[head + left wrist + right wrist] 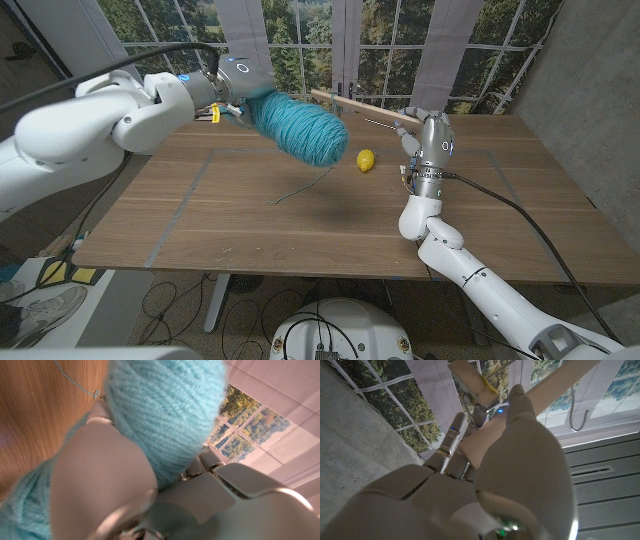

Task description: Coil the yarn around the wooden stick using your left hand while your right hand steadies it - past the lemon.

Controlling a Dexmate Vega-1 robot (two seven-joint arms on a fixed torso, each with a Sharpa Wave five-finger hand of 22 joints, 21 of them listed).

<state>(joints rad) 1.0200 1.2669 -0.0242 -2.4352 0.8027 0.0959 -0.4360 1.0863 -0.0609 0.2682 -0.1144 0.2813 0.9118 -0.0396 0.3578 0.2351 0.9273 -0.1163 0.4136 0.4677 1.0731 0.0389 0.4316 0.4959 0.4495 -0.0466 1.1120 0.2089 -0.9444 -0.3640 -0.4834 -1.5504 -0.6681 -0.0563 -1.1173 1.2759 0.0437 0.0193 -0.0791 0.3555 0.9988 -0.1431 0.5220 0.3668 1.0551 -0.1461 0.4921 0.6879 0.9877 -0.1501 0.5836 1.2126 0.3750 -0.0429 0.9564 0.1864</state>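
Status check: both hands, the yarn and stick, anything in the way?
Left robot hand holds yarn ball aloft. Right robot hand grips wooden stick. Loose strand trails to table; lemon sits between the hands.

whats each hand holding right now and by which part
The left hand grips the teal yarn skein by its near end. The right hand holds the wooden stick near one end.

Lit brightly by indoor light, the windows (390, 45) behind printed on a backdrop, with soft shadows on the table (250, 220), bent edges, and blurry close-up wrist pictures.
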